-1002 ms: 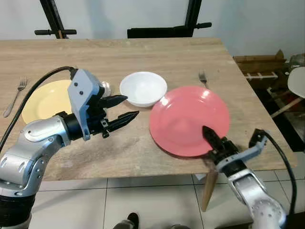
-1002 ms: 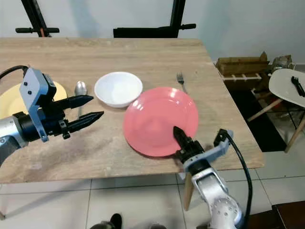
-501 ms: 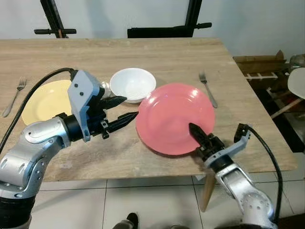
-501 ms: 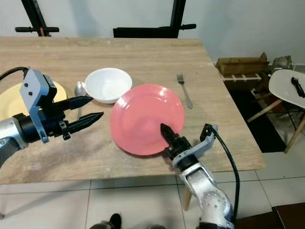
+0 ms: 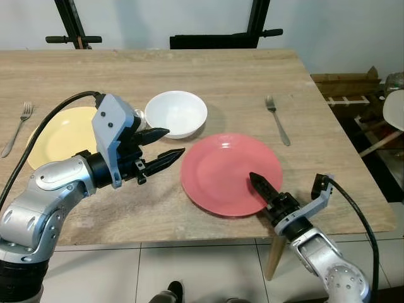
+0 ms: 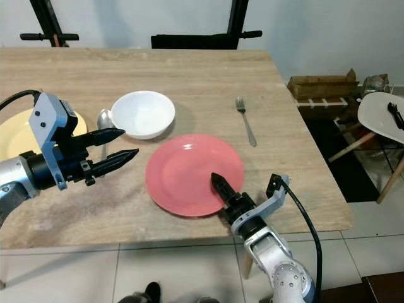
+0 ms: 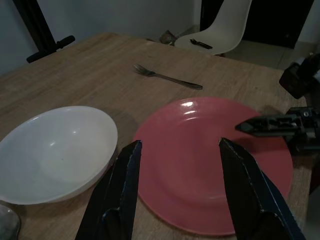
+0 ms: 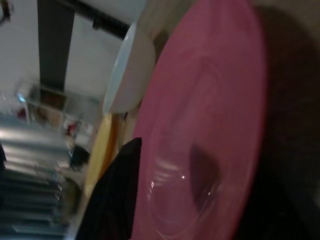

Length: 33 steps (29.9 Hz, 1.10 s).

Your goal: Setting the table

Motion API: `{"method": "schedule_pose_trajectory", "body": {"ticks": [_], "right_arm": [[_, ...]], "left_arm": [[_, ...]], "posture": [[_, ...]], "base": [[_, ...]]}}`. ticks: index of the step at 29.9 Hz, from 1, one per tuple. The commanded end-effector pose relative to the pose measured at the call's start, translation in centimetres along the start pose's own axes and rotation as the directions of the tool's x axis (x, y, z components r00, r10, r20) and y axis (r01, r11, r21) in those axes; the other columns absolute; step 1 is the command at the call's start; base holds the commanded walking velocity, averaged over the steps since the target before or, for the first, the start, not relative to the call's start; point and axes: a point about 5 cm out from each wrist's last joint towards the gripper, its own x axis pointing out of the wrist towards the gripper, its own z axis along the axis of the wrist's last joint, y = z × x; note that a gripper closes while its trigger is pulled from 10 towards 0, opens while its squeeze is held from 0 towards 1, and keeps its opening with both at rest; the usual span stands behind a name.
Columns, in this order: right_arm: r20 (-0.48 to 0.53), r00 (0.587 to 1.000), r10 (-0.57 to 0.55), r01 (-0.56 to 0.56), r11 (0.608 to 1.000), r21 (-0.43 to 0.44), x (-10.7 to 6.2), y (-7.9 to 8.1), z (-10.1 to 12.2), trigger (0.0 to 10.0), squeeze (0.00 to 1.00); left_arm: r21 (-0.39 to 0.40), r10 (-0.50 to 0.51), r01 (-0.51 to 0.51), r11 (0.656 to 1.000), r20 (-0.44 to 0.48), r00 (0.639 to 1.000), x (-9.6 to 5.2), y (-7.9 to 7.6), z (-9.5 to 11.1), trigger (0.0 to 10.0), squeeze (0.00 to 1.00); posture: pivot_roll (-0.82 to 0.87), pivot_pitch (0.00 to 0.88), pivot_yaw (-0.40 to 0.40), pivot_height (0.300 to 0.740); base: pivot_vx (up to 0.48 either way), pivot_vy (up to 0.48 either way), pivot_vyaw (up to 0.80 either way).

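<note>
On the table point(image 5: 189, 69): your red plate point(image 5: 221, 170) lies flat near the front edge.
Right gripper point(image 5: 264, 188): open around the plate's rim.
Left gripper point(image 5: 165, 144): spread wide, hovering.
Around: white bowl point(image 5: 176, 113) behind, fork point(image 5: 276, 118) right, yellow plate point(image 5: 60, 132) left.

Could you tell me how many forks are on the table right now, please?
2: one fork lies right of the pink plate, the other fork at the table's left edge beside the yellow plate.
</note>
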Motion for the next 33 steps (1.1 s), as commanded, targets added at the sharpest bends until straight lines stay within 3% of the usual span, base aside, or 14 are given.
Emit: {"method": "schedule_pose_trajectory", "body": {"ticks": [1, 2, 3, 6, 7, 9, 11, 12, 14, 19, 23, 26, 29, 33], "right_arm": [[-0.003, 0.999, -0.050, 0.050, 0.993, -0.103, -0.6, -0.9, 0.6, 10.0, 0.00], [-0.004, 0.998, -0.058, 0.056, 0.978, -0.200, -0.8, -0.8, 1.2, 10.0, 0.00], [-0.004, 0.998, -0.058, 0.056, 0.978, -0.200, -0.8, -0.8, 1.2, 10.0, 0.00], [-0.080, 0.995, -0.054, 0.002, 0.845, -0.535, -1.2, 0.0, 2.1, 10.0, 0.00], [-0.080, 0.995, -0.054, 0.002, 0.845, -0.535, -1.2, 0.0, 2.1, 10.0, 0.00], [-0.120, 0.992, -0.033, -0.054, 0.760, -0.648, -1.1, 0.9, 2.6, 10.0, 0.00], [-0.120, 0.992, -0.033, -0.054, 0.760, -0.648, -1.1, 0.9, 2.6, 10.0, 0.00], [-0.119, 0.993, 0.000, -0.089, 0.664, -0.742, -0.7, 2.3, 3.8, 10.0, 0.00], [-0.108, 0.994, 0.019, -0.095, 0.635, -0.766, -0.5, 2.9, 4.4, 10.0, 0.00], [-0.060, 0.996, 0.059, -0.084, 0.608, -0.790, -0.5, 3.8, 6.1, 10.0, 0.00], [-0.016, 0.996, 0.082, -0.060, 0.571, -0.819, -1.6, 4.3, 8.5, 10.0, 0.00], [-0.016, 0.997, 0.079, -0.057, 0.557, -0.829, -2.2, 4.4, 9.0, 10.0, 0.00], [0.010, 1.000, 0.011, 0.003, 0.507, -0.862, -3.9, 3.5, 9.7, 10.0, 0.00], [0.060, 0.998, -0.007, 0.055, 0.516, -0.855, -4.3, 3.0, 10.3, 10.0, 0.00]], "left_arm": [[0.000, -0.016, 0.016, 1.000, 0.002, 1.000, 0.1, -0.4, 0.1, 10.0, 0.00], [-0.001, -0.017, 0.017, 1.000, 0.003, 1.000, 0.1, -0.5, 0.1, 10.0, 0.00], [-0.001, -0.017, 0.017, 1.000, 0.003, 1.000, 0.1, -0.5, 0.1, 10.0, 0.00], [-0.006, -0.021, 0.021, 1.000, 0.006, 1.000, 0.2, -0.5, 0.0, 10.0, 0.00], [-0.006, -0.021, 0.021, 1.000, 0.006, 1.000, 0.2, -0.5, 0.0, 10.0, 0.00], [-0.009, -0.027, 0.027, 1.000, 0.009, 1.000, 0.3, -0.6, 0.0, 10.0, 0.00], [-0.009, -0.027, 0.027, 1.000, 0.009, 1.000, 0.3, -0.6, 0.0, 10.0, 0.00], [-0.010, -0.033, 0.033, 0.999, 0.014, 0.999, 0.5, -0.7, 0.1, 10.0, 0.00], [-0.010, -0.034, 0.034, 0.999, 0.016, 0.999, 0.6, -0.7, 0.0, 10.0, 0.00], [-0.012, -0.035, 0.035, 0.999, 0.018, 0.999, 0.7, -0.8, 0.0, 10.0, 0.00], [-0.016, -0.033, 0.034, 0.999, 0.020, 0.999, 0.7, -0.9, -0.1, 10.0, 0.00], [-0.018, -0.035, 0.035, 0.999, 0.021, 0.999, 0.8, -0.9, -0.1, 10.0, 0.00], [-0.023, -0.042, 0.043, 0.999, 0.025, 0.999, 1.1, -1.0, -0.1, 10.0, 0.00], [-0.023, -0.044, 0.045, 0.999, 0.027, 0.999, 1.2, -1.0, -0.1, 10.0, 0.00]], "posture": [[-0.06, 0.083, 0.033, 0.740], [-0.06, 0.083, 0.033, 0.740], [-0.06, 0.083, 0.033, 0.740], [-0.08, 0.078, 0.039, 0.740], [-0.08, 0.078, 0.039, 0.740], [-0.08, 0.077, 0.040, 0.740], [-0.08, 0.077, 0.040, 0.740], [-0.09, 0.071, 0.039, 0.740], [-0.09, 0.065, 0.035, 0.740], [-0.09, 0.060, 0.035, 0.740], [-0.09, 0.054, 0.040, 0.740], [-0.09, 0.054, 0.040, 0.740], [-0.10, 0.053, 0.044, 0.740], [-0.10, 0.057, 0.048, 0.740]], "base": [[0.000, 0.000, 0.00], [0.000, 0.000, 0.00], [0.000, 0.000, 0.00], [0.000, 0.000, 0.00], [0.000, 0.000, 0.00], [0.000, 0.000, 0.00], [0.000, 0.000, 0.00], [0.000, 0.000, 0.00], [0.000, 0.000, 0.00], [0.000, 0.000, 0.00], [0.000, 0.000, 0.00], [0.000, 0.000, 0.00], [0.000, 0.000, 0.00], [0.000, 0.000, 0.00]]}}
